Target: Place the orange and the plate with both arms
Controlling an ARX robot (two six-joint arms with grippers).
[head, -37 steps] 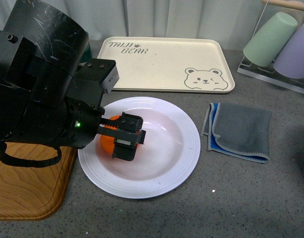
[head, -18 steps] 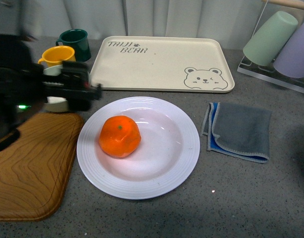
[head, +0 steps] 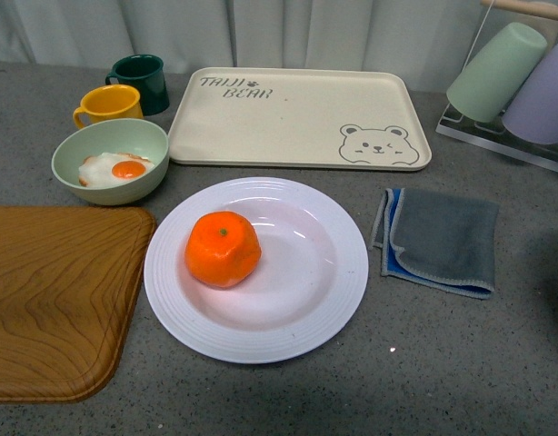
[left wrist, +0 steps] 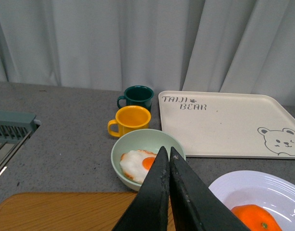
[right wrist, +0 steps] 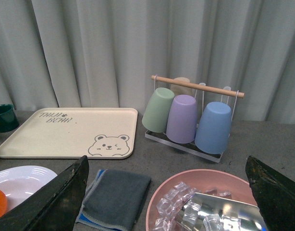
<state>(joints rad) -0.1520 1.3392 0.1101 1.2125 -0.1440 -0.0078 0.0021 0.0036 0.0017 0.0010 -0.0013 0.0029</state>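
The left hand (left wrist: pixel 167 151) is pressed together, apparently on nothing; the right hand (right wrist: pixel 166 163) is spread wide. The orange (head: pixel 223 249) sits stem up, left of centre in the white plate (head: pixel 338 272) on the grey tabletop (head: pixel 424 363).

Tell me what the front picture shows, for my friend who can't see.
An orange sits on a white plate on a grey table. Around it are a bear tray, a bowl holding a fried egg, a yellow mug, a green mug, a wooden tray and a cloth.
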